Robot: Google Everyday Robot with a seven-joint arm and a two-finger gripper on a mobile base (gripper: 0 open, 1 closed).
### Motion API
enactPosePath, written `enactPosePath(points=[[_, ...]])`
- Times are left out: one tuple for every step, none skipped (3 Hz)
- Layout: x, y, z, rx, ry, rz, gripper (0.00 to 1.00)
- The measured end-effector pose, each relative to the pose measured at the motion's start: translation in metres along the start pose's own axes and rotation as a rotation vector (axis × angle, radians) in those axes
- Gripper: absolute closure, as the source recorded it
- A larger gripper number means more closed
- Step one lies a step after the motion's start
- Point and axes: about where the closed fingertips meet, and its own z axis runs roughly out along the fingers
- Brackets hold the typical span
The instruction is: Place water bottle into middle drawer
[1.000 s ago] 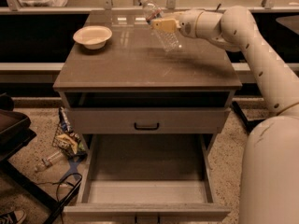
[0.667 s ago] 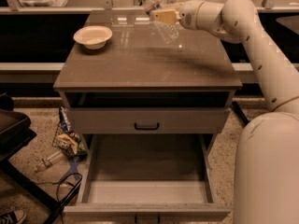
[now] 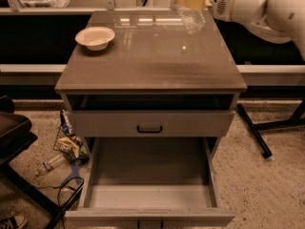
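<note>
Since a second ago the bottle [image 3: 192, 19] has moved up and to the right, from over the rear middle of the bench [image 3: 152, 61] to above its back right corner, close to the rear edge. The gripper [image 3: 190, 0] sits at the top of the view, reaching in from the right on the white arm [image 3: 252, 6]. Its jaws are clamped on the upper part of the bottle, so only the clear ribbed body shows below the yellow pads, hanging slightly tilted. A white bowl [image 3: 95, 37] rests near the back left corner, well apart from the bottle, with bare benchtop between them and all the way to the front edge. Below the top, the upper drawer [image 3: 109, 124] with its black handle [image 3: 149, 129] sits nearly closed. Under it, the middle drawer [image 3: 150, 197] is pulled far out toward the camera; its flat tray lies open from above, and its pale front board is near the lower edge of the view. Floor clutter [image 3: 69, 144] lies just beside the drawer's left wall. On the right a black stand leg [image 3: 252, 130] crosses the floor, apart from the drawer's right wall.
</note>
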Motion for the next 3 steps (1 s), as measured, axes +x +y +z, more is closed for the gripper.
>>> enactPosePath(points=[[-0.014,0.066,-0.087,-0.02,0.047,0.02,1.0],[0.05,0.102,-0.152,-0.04,0.256,0.104,1.0],[0.135,0.141,-0.209,-0.081,0.495,0.232,1.0]])
